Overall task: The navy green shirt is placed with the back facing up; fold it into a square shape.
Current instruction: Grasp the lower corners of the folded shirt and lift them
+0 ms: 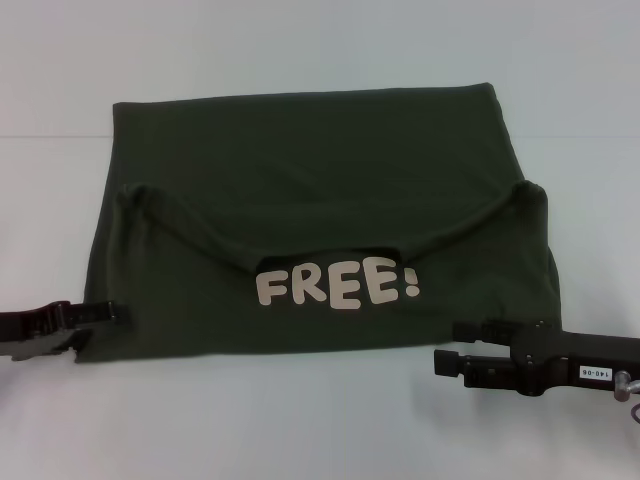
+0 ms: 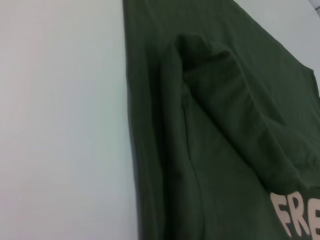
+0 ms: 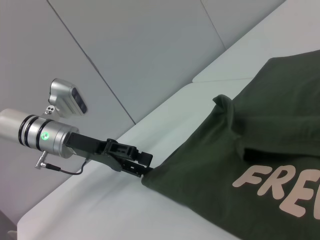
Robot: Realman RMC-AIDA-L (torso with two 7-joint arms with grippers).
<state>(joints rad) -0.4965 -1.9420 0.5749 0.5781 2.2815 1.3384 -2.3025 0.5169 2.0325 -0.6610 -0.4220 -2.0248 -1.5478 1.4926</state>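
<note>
Spreading across the middle of the white desk (image 1: 300, 420), the shirt (image 1: 320, 170) lies flat and partly folded, much bigger than either tool. Its near part is turned back over itself, so the white "FREE!" lettering (image 1: 338, 284) faces up close to the near hem, beneath a drooping, curved fold edge that runs from one side of the cloth to the other. Both sleeves are tucked in, leaving a roughly rectangular outline.

Next in size, the left tool (image 1: 112, 314) sits at the shirt's near left corner, its black fingers lying low on the desk. In the right wrist view this same left tool (image 3: 144, 167) has its tips right at the corner of the cloth, and they are wide open, holding nothing. From that tool, the lettering lies inward along the near hem, and the tucked sleeve lies just beyond it, farther from the robot.

Then the right tool (image 1: 452, 345) hovers by the near right corner, its fingers pointing inward toward the cloth. One finger tip is above the hem edge while the other is off the cloth above the bare desk, with a gap between them, so it is spread and grips nothing.
</note>
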